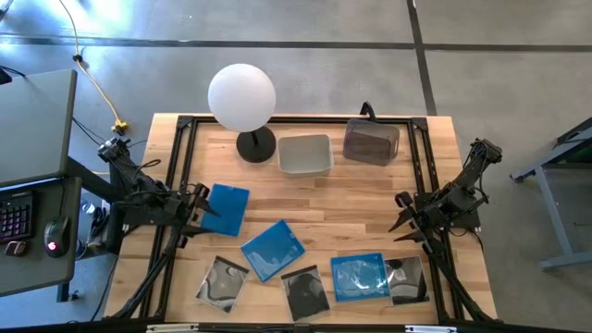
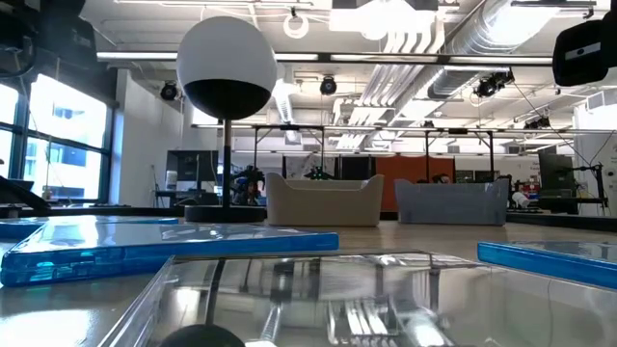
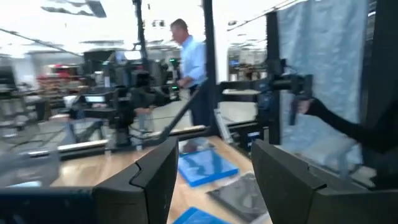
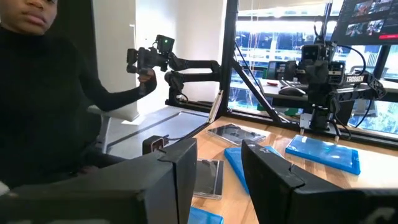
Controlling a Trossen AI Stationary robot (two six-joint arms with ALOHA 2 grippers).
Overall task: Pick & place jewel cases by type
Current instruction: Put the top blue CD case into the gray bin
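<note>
I work in a big robot lab. Pipes and lights [image 2: 386, 29] hang from the high ceiling, more robot rigs [image 4: 320, 74] stand on tables, and a desk with a keyboard [image 1: 14, 222] sits beside my table [image 1: 324, 199].

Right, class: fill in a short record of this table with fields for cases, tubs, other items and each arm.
blue cases: three, one by the left fingers, one mid-table, one near the front right
clear cases: three visible along the front, e.g.
tubs: light tub and dark tub, at the back
other: white globe lamp
left gripper: open, at the left edge
right gripper: empty, at the right edge
</note>
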